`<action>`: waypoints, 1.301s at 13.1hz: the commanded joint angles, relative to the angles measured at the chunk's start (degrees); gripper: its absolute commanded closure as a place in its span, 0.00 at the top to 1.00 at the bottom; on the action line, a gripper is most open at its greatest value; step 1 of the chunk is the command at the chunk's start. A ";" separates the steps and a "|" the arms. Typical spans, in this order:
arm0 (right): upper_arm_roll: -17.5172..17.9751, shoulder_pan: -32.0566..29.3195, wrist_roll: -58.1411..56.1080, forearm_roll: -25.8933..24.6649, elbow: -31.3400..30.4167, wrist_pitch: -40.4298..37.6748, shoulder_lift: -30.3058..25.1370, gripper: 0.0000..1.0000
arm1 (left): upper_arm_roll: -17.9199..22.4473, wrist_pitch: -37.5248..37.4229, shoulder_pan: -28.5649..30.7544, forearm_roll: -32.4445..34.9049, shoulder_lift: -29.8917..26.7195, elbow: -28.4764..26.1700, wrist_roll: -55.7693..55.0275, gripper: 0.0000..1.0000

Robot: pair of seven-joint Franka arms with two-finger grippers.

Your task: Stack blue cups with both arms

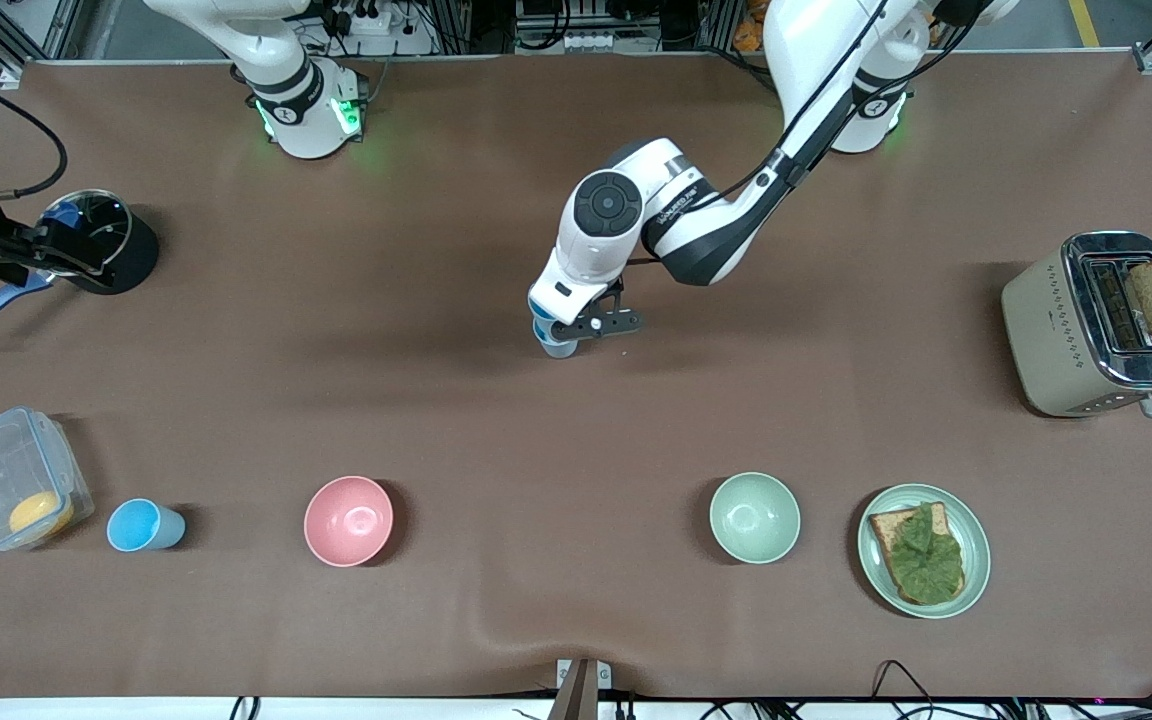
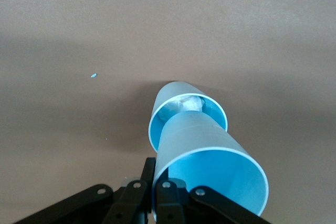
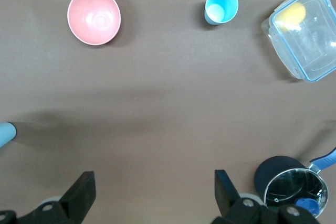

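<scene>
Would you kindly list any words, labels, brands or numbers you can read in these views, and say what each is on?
Light lettering on the left arm, on a dark band behind its white wrist housing: too small and blurred to read.
Toaster: a dotted pattern on its side, no legible text.
Cups, bowls, plate, container and pot: no text visible.

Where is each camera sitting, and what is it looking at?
Front view: high across the table, facing both arms; left hand shut on stacked blue cups.
Left wrist view: on the left arm, looking at those cups and its fingers.
Right wrist view: looks down past open right hand; shares pink bowl with front.
</scene>
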 commanded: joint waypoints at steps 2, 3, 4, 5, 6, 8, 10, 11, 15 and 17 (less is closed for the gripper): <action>1.00 -1.33 0.18 -0.39 1.51 -1.00 0.00 1.00 | 0.03 -0.02 0.37 1.82 0.29 -0.06 0.13 0.18; 1.00 -1.25 0.18 -0.48 1.51 -1.09 0.00 1.00 | 0.03 -0.02 0.63 1.56 -0.14 0.02 2.67 0.76; 1.00 -1.25 0.18 -0.48 1.51 -1.09 0.00 1.00 | 0.03 -0.02 0.81 1.64 -0.58 0.02 2.78 1.00; 1.00 -1.25 0.18 -0.48 1.51 -1.09 0.00 1.00 | 0.12 -0.55 0.90 1.64 -1.80 0.20 2.52 1.00; 1.00 -1.25 0.18 -0.48 1.51 -1.09 0.00 1.00 | 0.38 -2.03 1.07 1.56 -4.25 0.29 2.60 1.00; 1.00 -1.25 0.18 -0.48 1.60 -1.09 -0.08 1.00 | 0.29 -9.12 5.44 1.64 -9.87 2.47 3.13 1.00; 1.00 -1.25 0.18 -0.48 1.87 -1.18 -0.08 1.00 | 0.29 -19.05 10.19 1.73 -15.41 4.06 3.74 1.00; 1.00 -1.25 0.18 -0.48 1.87 -1.18 -0.08 1.00 | 0.21 -24.23 11.95 1.73 -17.61 3.89 4.35 1.00; 0.91 -1.33 0.18 -0.57 1.87 -1.52 -0.08 1.00 | -0.06 -29.63 21.95 1.38 -18.43 11.25 7.15 1.00; 0.83 -1.60 0.18 -0.66 2.04 -1.53 -0.08 1.00 | 0.38 -32.01 25.66 1.38 -18.78 13.64 16.09 1.00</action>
